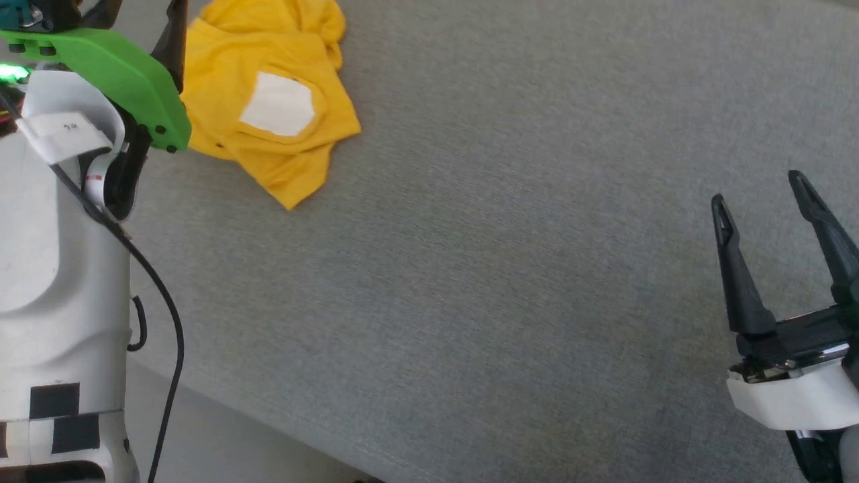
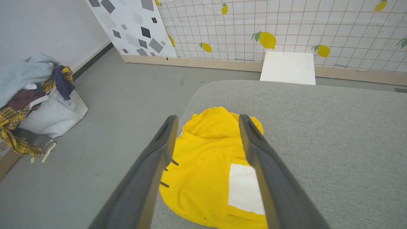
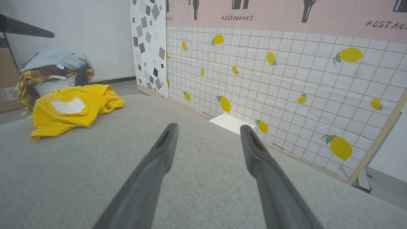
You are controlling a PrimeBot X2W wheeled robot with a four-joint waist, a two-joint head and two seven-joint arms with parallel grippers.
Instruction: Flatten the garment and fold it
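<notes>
left forearm: pale casing with a green bracket and a black cable, close at the near left of the head view.
grey surface: wide fabric-covered top with a rounded far corner.
tiled wall: white grid printed with lemons, standing behind the grey surface.
laundry heap: mixed clothes over a white bag on the floor.
garment: bright yellow, crumpled near the far left corner of the grey surface, white square patch facing up.
left gripper: fingers spread, poised over the garment; not touching it.
right gripper: fingers spread and empty, over bare fabric, well apart from the garment.
</notes>
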